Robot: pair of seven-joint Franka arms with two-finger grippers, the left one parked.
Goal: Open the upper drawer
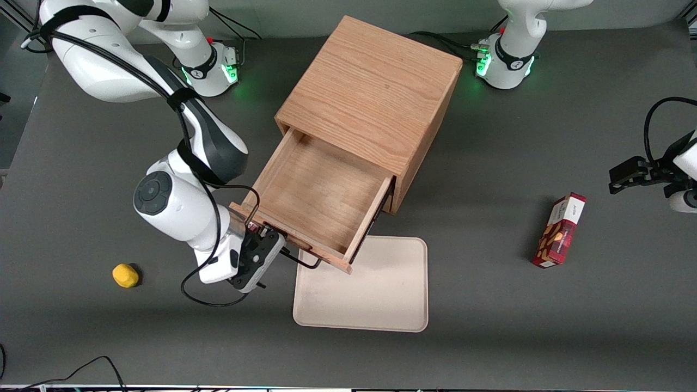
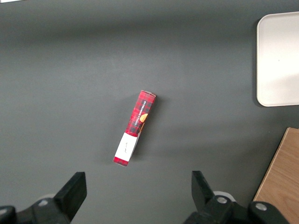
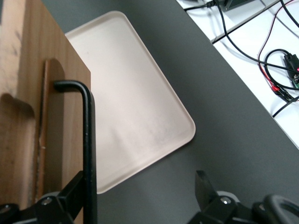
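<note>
1. The right arm's black two-finger gripper [image 3: 135, 196] has its jaws spread wide apart, pinching nothing. One finger [image 3: 70, 196] sits just beside the thin black wire handle [image 3: 88, 140], the other well apart from it over the grey tabletop.
2. In the front view the gripper [image 1: 260, 260] hangs at the working arm's end of that handle [image 1: 302, 260], at the front of the pulled-out drawer.
3. The upper drawer [image 1: 321, 190], a shallow light-wood tray, stands pulled far out of the oak box cabinet [image 1: 375, 92]; its inside shows bare wood.
4. The drawer's front panel [image 3: 51, 116] overhangs the edge of a flat cream rounded-corner tray [image 1: 375, 294], which lies on the dark grey table [image 1: 490, 326] nearer the front camera than the cabinet.
5. A small yellow lump [image 1: 125, 275] lies on the table toward the working arm's end, near the gripper but apart from it.
6. A red patterned carton [image 1: 560, 231] lies flat toward the parked arm's end, well apart from tray and cabinet.
</note>
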